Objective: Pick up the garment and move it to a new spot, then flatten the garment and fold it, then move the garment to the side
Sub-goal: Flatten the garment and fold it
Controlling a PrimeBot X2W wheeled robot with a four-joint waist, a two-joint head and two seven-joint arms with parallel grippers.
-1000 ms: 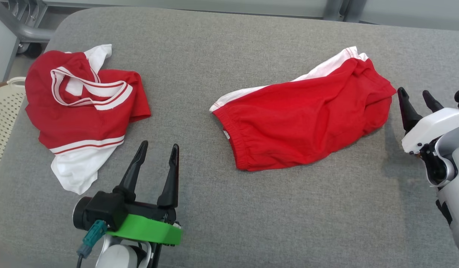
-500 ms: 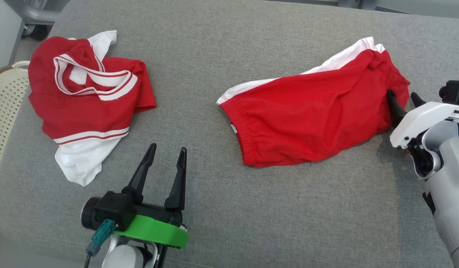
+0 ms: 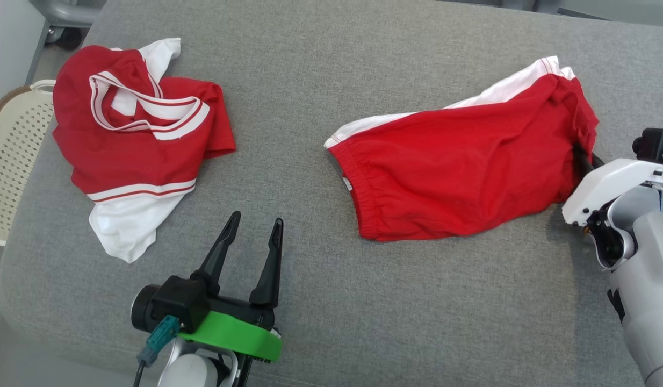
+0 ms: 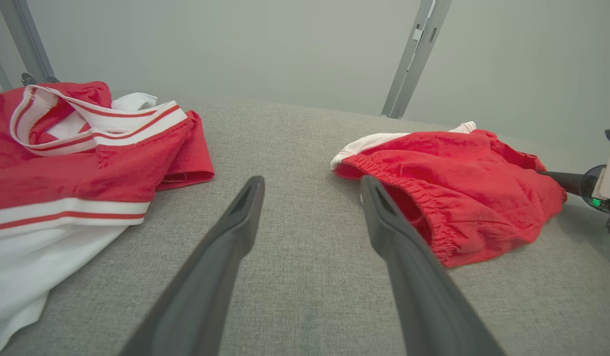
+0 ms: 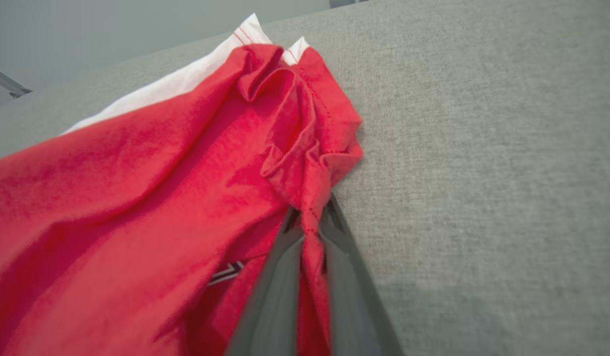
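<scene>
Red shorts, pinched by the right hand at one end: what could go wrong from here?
1. The right hand is shut on just a thin bunched fold at the leg end of the red shorts; the cloth could slip out on lifting.
2. The left hand stands open, away from the shorts. Lifted by one corner, they would likely hang crumpled, making flattening harder.
3. Set down too far left, they could land on the red and white shirt.
</scene>
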